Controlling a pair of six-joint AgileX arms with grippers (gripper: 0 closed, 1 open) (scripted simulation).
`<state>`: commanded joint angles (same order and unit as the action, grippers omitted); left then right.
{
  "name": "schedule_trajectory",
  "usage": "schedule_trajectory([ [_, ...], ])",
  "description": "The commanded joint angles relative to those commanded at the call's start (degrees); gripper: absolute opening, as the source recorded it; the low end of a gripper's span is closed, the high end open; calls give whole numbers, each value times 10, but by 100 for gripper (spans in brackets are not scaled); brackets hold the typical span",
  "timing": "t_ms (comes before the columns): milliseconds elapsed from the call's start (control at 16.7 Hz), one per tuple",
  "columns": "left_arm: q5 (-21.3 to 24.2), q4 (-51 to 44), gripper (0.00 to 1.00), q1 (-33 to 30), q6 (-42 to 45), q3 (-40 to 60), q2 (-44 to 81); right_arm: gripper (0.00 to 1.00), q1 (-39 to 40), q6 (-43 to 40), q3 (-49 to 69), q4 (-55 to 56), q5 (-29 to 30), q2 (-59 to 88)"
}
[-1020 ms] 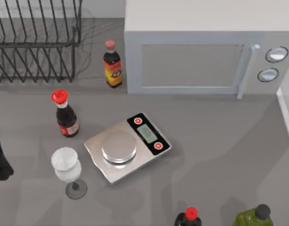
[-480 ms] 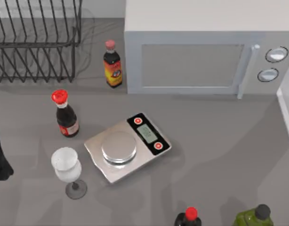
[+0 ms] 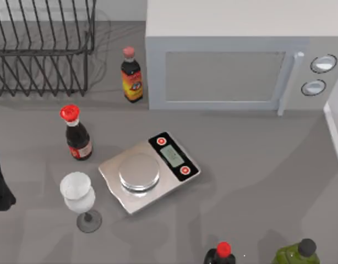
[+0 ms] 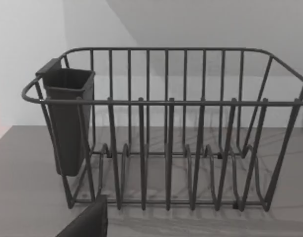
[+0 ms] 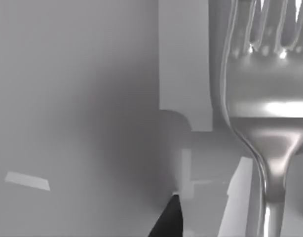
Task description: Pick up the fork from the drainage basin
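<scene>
Nothing has shifted in your top view over the last second. Fork (image 5: 270, 123) hangs close before the right wrist camera, apparently lifted; whether the pincer holds it, can't tell.

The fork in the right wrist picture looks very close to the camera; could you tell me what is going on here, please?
The fork sits right in front of the right arm's wrist camera, tines away from it; whether the gripper grasps it I cannot tell. The left wrist camera faces the wire dish rack with its dark cutlery holder. On the table, a kitchen scale, bottles and a wine glass stand untouched.
</scene>
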<state>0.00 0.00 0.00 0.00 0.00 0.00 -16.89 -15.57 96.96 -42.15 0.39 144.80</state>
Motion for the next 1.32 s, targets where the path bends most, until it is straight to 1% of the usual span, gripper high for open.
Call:
schedule_trajectory([
  [60, 0, 0, 100, 0, 0, 0, 0, 2, 0, 0, 0, 0, 0, 0],
  [120, 0, 0, 100, 0, 0, 0, 0, 0, 0, 0, 0, 0, 0, 0],
  [540, 0, 0, 100, 0, 0, 0, 0, 0, 0, 0, 0, 0, 0, 0],
  [600, 0, 0, 100, 0, 0, 0, 0, 0, 2, 7, 8, -9, -7, -27],
  [720, 0, 0, 100, 0, 0, 0, 0, 0, 1, 6, 15, -18, -7, -30],
  [840, 0, 0, 100, 0, 0, 0, 0, 0, 1, 6, 39, -51, -8, -42],
  [1140, 0, 0, 100, 0, 0, 0, 0, 0, 0, 4, 124, -211, -8, -100],
  [1320, 0, 0, 100, 0, 0, 0, 0, 0, 0, 4, 161, -270, -9, -131],
])
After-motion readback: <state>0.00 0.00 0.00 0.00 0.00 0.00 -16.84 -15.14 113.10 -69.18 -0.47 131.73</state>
